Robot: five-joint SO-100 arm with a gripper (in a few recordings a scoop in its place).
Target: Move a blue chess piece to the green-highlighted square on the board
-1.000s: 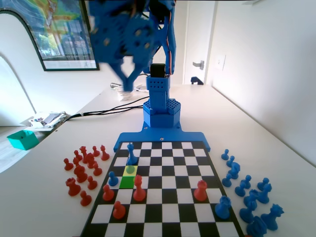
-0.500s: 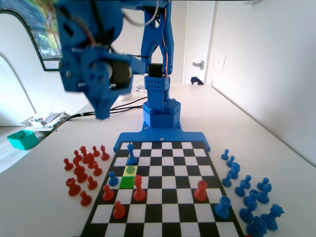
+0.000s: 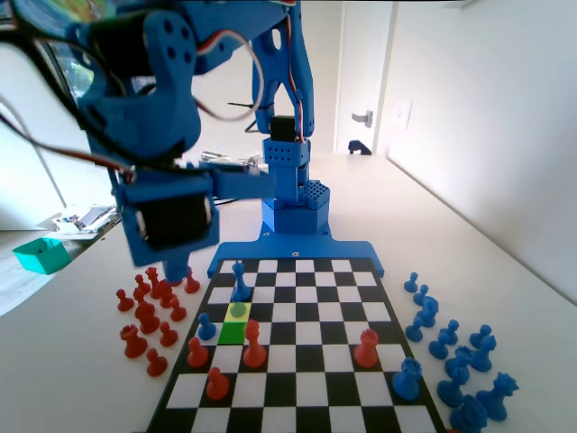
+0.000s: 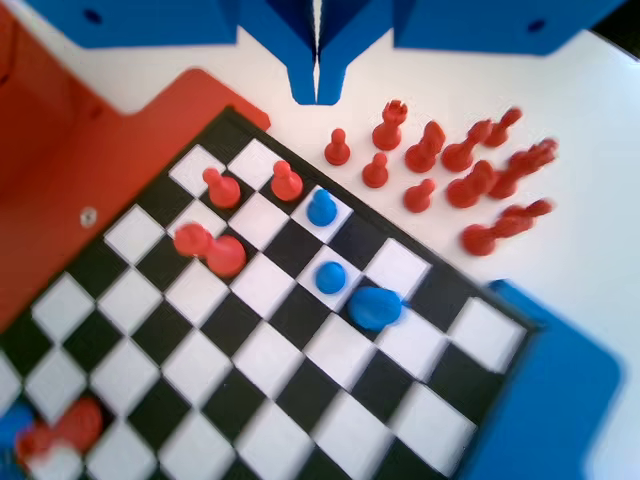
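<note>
The blue chess piece (image 3: pixel 237 310), a small pawn tinted greenish, stands on a pale yellow square of the board (image 3: pixel 306 388). The green-highlighted square (image 3: pixel 233 333) lies just in front of it and is bare. In the wrist view the same pawn (image 4: pixel 331 277) stands between a taller blue piece (image 4: pixel 375 307) and another blue pawn (image 4: pixel 321 207). My gripper (image 3: pixel 174 269) hangs above the board's left edge, over the red pieces beside it. In the wrist view its jaws (image 4: pixel 317 90) are pressed together with nothing between them.
A taller blue piece (image 3: pixel 240 281) and a plain blue pawn (image 3: pixel 206 327) stand close to the pawn. Red pieces (image 3: pixel 254 347) stand on the board near the green square. Spare red pieces (image 3: pixel 149 311) lie left of the board, spare blue ones (image 3: pixel 451 352) right.
The arm has swung down and to the left in the fixed view, bringing the gripper from high above the table to just above the board's left edge. No piece has moved.
</note>
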